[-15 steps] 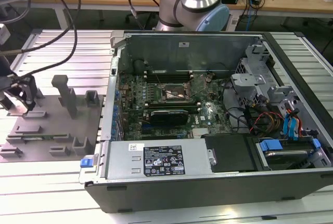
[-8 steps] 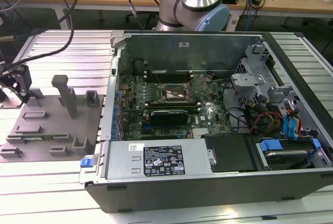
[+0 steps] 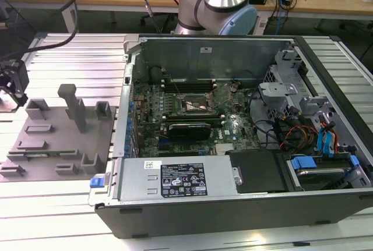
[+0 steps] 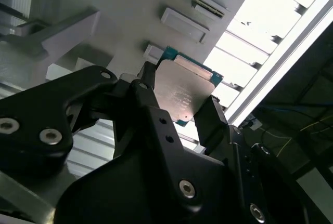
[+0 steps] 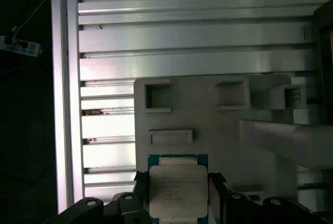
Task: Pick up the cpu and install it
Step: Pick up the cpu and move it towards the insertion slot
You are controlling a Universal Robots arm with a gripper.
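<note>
While my claw [image 4: 181,101] is clenched on the cpu [image 4: 183,86], its two black fingers [image 4: 212,117] press against opposite edges of the square chip, whose silver top and thin green rim show in both wrist views. The cpu is lifted above the grey holder plate [image 5: 208,125] right beneath it, which carries raised blocks and shallow pockets. Under the plate lies the bench [image 5: 182,37] of ribbed aluminium strips. Seen from the exterior view, I hang at the far left over that plate's end, well apart from the open computer case [image 3: 233,204] on the exterior view's right, where the dark square socket [image 3: 195,105] sits in the middle of the green circuit board [image 3: 233,126].
</note>
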